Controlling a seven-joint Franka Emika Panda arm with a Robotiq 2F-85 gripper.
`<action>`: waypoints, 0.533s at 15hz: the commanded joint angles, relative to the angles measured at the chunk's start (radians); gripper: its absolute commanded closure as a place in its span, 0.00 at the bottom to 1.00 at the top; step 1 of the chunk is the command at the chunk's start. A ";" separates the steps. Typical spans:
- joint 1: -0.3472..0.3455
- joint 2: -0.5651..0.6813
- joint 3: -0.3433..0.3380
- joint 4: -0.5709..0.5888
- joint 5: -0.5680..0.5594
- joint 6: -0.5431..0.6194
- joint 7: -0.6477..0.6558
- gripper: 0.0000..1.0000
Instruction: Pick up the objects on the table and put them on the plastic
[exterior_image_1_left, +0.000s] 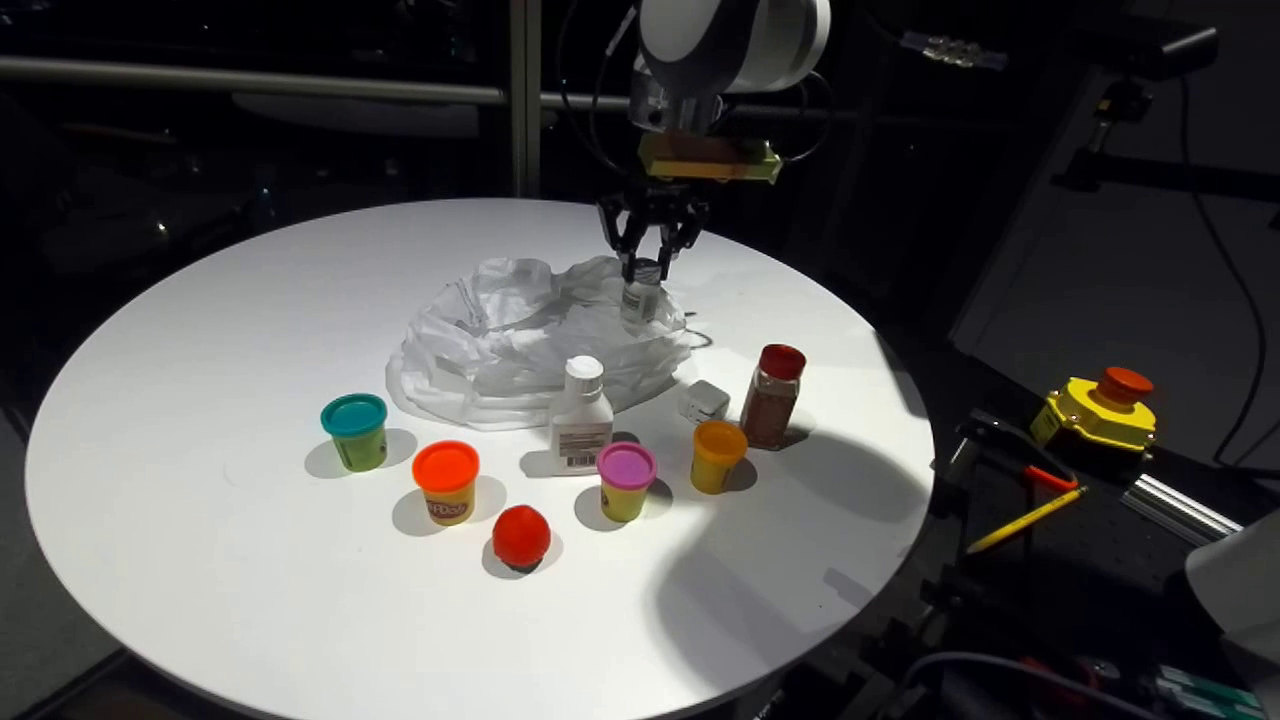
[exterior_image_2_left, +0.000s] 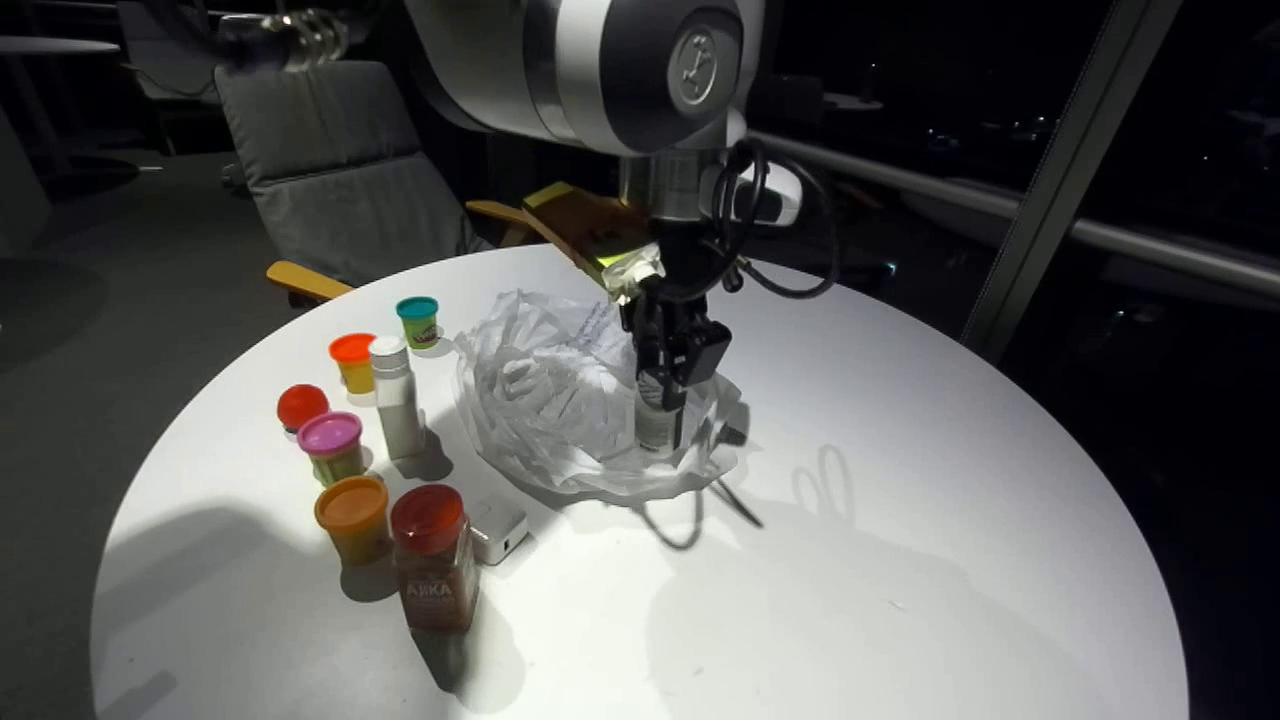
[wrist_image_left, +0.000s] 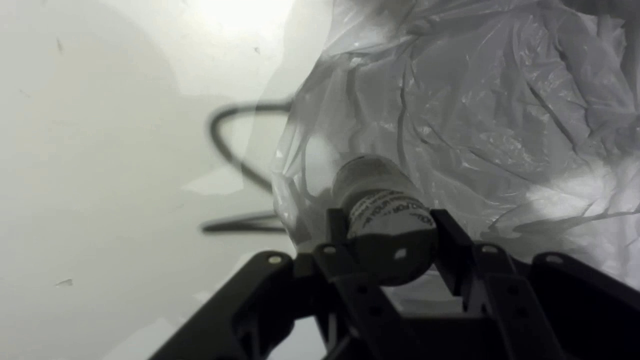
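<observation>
My gripper (wrist_image_left: 390, 220) is shut on a small bottle with a printed white label (wrist_image_left: 392, 212), a finger on each side of it. In both exterior views this bottle (exterior_image_1_left: 640, 302) stands upright at the border of the crumpled whitish plastic (exterior_image_1_left: 520, 345); I cannot tell whether its base rests there. Other objects are on the table, off the plastic: a teal-lidded cup (exterior_image_1_left: 357, 434), an orange-red-lidded cup (exterior_image_1_left: 447, 485), a purple-lidded cup (exterior_image_1_left: 626, 484), an orange-lidded cup (exterior_image_1_left: 717, 458), a red ball (exterior_image_1_left: 521, 537), a white bottle (exterior_image_1_left: 581, 432) and a red-capped jar (exterior_image_1_left: 773, 398).
A white adapter block (exterior_image_2_left: 497, 530) lies beside the jar, between it and the plastic. All this sits on a round white table (exterior_image_2_left: 850, 600). Off its edge, an emergency-stop box (exterior_image_1_left: 1097, 415) and a yellow pencil (exterior_image_1_left: 1027, 520) lie on a dark surface. A grey chair (exterior_image_2_left: 330, 165) stands behind.
</observation>
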 joint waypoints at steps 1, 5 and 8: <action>-0.025 0.046 0.010 0.018 0.068 0.099 -0.030 0.80; -0.001 0.010 -0.005 -0.026 0.083 0.179 -0.024 0.24; 0.116 -0.089 -0.098 -0.108 -0.021 0.189 0.052 0.00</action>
